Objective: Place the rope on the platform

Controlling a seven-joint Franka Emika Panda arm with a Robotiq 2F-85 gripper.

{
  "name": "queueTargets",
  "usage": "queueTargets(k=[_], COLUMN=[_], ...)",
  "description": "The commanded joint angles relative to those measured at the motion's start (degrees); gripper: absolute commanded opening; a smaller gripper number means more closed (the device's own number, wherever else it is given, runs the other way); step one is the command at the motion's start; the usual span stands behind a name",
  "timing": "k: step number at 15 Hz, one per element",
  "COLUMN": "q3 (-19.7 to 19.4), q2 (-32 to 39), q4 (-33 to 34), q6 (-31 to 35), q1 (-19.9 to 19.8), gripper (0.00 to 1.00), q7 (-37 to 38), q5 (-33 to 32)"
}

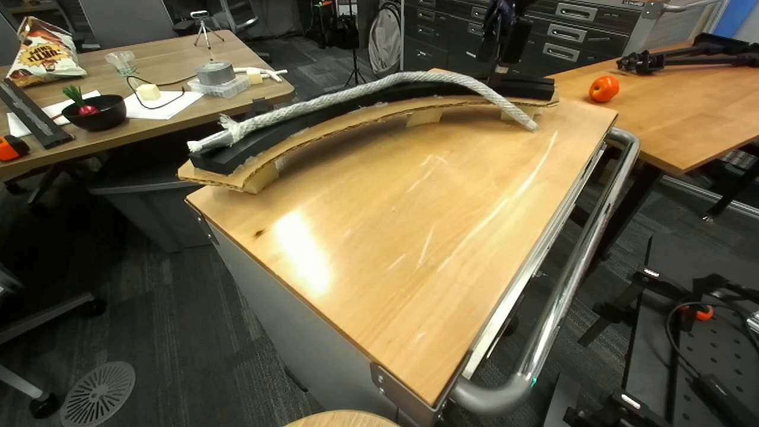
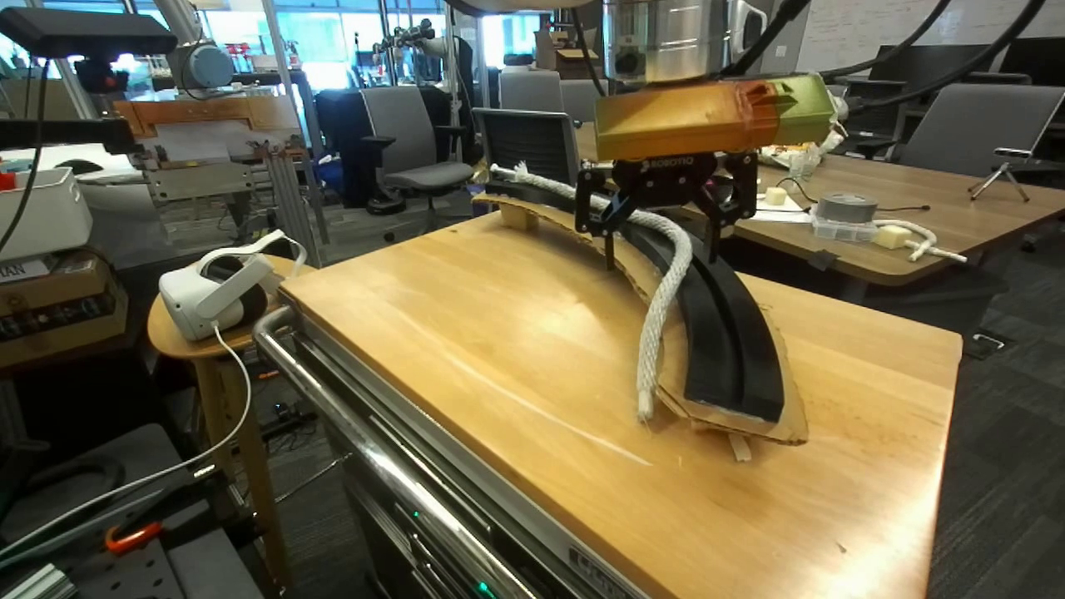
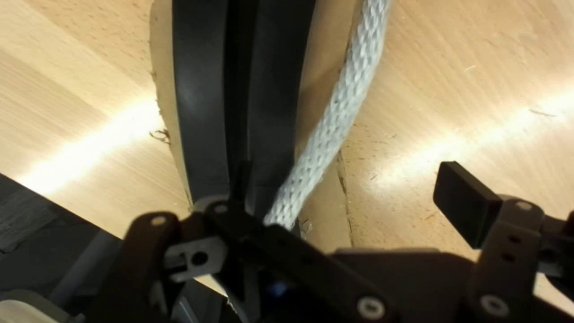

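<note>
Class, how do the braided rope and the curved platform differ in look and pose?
The braided rope is pale; the curved platform is mostly black. The rope is slim and rounded, the platform wider and grooved lengthwise. The rope slants off sideways at one end, while the platform follows an even arc. Both are long and curved.

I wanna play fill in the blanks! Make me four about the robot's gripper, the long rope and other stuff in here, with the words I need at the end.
In an exterior view, the near end of the rope is ____ (on or off) the curved track.
The gripper is ____ (open or shut).
The top of the track is colored ____.
The little tripod stands on ____ legs.

Missing words: off, open, black, three.
</note>
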Motion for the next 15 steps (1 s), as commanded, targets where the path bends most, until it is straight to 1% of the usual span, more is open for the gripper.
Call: queueTargets(k=[1,3,4,6,7,9,10,11,12,13,15], q3=[-0.9,-0.8,-0.7,-0.5,-0.4,-0.3,-0.2,-0.2,-0.2,-0.2,-0.2], q2=[1.1,2.5,3.4,4.5,4.9,5.6,5.9,6.0,5.9,5.8,5.7], q4=[0.5,1.6,2.3,3.1,3.4,3.9,4.2,4.3,4.4,4.4,4.4], q6=[1.8,2.7,2.8,3.5,3.9,4.3,4.5,4.8,5.1,5.3,5.8], q1=[0.8,0.8,0.7,0.6,0.5,0.4,0.4,0.4,0.4,0.4,0.4], gripper=[1.0,1.0,0.96,0.75,0.71,0.56,0.46,0.45,0.39,0.24,0.11], q7=[1.7,3.5,4.2,5.3,5.8,6.9,7.3,7.7,8.1,8.5,9.2], q5=[0.7,1.4,1.8,1.9,1.8,1.6,1.5,1.4,1.2,1.1,0.9])
